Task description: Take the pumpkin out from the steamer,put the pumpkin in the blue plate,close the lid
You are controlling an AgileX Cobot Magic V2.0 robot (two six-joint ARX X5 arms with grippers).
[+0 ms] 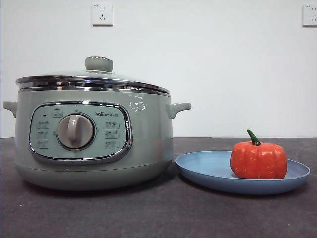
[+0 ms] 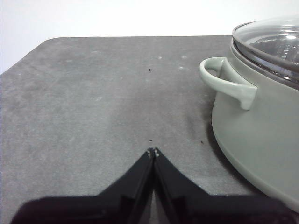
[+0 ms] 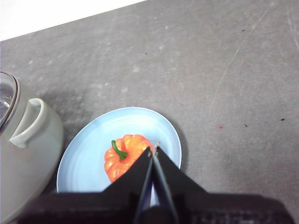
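Sitting upright in the blue plate (image 1: 208, 171), the pumpkin (image 1: 258, 160) looks light, probably hard and slick; its ribbed sides suit a grip. The glass lid (image 1: 94, 80) covers the steamer (image 1: 94, 148); lift by its knob. Both grippers, left (image 2: 153, 151) and right (image 3: 153, 150), have jaws closed, empty.

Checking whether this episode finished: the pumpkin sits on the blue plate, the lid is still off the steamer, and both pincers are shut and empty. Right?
Not quite: the lid is already on the steamer, as the front view shows. The rest holds: the pumpkin sits on the blue plate, and the left pincer and right pincer are shut and empty.
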